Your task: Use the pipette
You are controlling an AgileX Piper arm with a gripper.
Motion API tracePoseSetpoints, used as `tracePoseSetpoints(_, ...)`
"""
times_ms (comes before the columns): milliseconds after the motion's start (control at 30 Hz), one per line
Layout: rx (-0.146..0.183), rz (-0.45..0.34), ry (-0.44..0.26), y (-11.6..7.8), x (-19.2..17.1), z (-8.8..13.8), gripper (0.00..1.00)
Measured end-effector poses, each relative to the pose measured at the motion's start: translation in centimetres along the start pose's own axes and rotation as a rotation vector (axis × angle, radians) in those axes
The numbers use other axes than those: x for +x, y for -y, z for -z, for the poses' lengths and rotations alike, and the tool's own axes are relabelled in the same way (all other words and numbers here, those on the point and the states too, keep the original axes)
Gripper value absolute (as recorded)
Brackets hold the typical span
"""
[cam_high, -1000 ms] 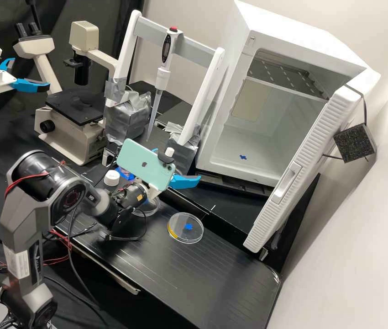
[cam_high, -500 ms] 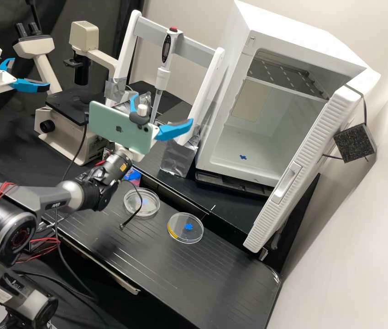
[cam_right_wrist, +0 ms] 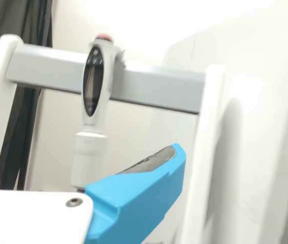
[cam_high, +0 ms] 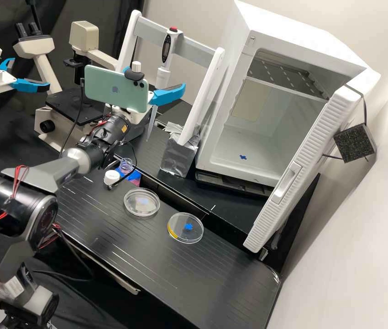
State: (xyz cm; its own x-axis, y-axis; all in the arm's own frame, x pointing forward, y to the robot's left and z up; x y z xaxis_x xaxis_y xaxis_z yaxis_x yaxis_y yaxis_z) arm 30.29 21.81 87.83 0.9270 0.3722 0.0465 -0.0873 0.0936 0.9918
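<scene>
Tool [cam_high: 155,78] is hovering near pipette [cam_high: 162,76], spreading wide open & gripping nothing. Pipette is hanging on rack crossbar [cam_high: 196,53] betw. 2 white posts [cam_high: 208,90]; microscope [cam_high: 83,36] is standing nearby, 2 petri dishes [cam_high: 134,208] are lying on counter [cam_high: 166,274].

Smooth plastic, glossy bench top [cam_high: 180,278] and matt cloth
The pipette [cam_high: 165,71] looks like smooth plastic, with glossy dark display [cam_right_wrist: 93,84]. Petri dishes [cam_high: 196,234] are clear and shiny. Silvery wrapping [cam_high: 176,157] is crinkled and shiny, black block [cam_high: 353,142] seems rough, dark curtain [cam_high: 109,18] is softly folded cloth.
</scene>
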Motion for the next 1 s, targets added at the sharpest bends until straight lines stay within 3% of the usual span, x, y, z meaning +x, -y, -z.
tracePoseSetpoints(233,0.014,0.031,0.023,0.5,2.2,0.0,1.0)
tracePoseSetpoints(533,0.005,0.006,0.028,-0.4,4.1,0.1,1.0)
tracePoseSetpoints(567,0.008,0.007,0.031,-0.4,4.2,0.1,0.0)
tracePoseSetpoints(1000,-0.003,0.023,0.076,-0.4,5.6,-0.8,0.0)
